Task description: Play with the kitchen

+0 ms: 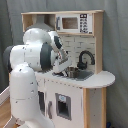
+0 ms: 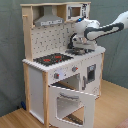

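Observation:
The kitchen (image 2: 37, 75) is a tall white and light-wood toy unit with a grey hood (image 2: 49, 20), a dotted backsplash (image 2: 55, 40) and a red-black hob (image 2: 52, 59). Its oven door (image 2: 75, 102) hangs open, swung out sideways. In the first exterior view the black faucet (image 1: 86, 56) arches over the steel sink (image 1: 82, 75). My gripper (image 1: 66, 71) is low over the sink's edge, beside the faucet. The second exterior view shows the gripper (image 2: 77, 48) just above the counter, right of the hob, with the arm hiding part of the sink.
A toy microwave (image 1: 74, 23) sits in the top shelf above the sink. My white arm's bulky base (image 1: 25, 85) stands close against the kitchen in the first exterior view. A grey curtain (image 2: 10, 50) hangs behind, and the floor (image 2: 110, 107) is wood.

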You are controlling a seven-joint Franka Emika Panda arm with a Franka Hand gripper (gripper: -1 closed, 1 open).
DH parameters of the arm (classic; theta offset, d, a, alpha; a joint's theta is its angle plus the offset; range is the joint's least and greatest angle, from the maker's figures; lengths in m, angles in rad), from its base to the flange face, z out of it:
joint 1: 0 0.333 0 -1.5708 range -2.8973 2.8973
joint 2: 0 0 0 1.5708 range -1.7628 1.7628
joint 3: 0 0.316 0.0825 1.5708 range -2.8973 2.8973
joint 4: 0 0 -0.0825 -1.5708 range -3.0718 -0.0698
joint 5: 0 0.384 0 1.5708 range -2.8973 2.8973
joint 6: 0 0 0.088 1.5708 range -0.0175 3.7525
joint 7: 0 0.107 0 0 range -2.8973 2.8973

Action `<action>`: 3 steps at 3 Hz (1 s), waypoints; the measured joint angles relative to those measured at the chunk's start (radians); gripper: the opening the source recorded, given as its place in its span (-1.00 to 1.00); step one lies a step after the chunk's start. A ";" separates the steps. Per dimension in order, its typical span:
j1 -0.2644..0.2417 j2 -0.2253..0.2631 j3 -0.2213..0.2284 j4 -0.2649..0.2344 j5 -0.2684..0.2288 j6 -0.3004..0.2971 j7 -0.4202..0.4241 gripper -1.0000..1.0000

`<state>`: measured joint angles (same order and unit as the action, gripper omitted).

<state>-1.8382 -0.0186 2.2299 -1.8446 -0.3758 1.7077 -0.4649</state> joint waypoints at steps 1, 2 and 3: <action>-0.001 -0.068 -0.024 0.005 0.035 0.057 -0.031 -1.00; -0.005 -0.122 -0.035 0.041 0.094 0.081 -0.077 -1.00; -0.017 -0.143 -0.033 0.044 0.135 0.093 -0.093 -1.00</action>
<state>-1.8557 -0.1616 2.1966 -1.8008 -0.2406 1.8004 -0.5580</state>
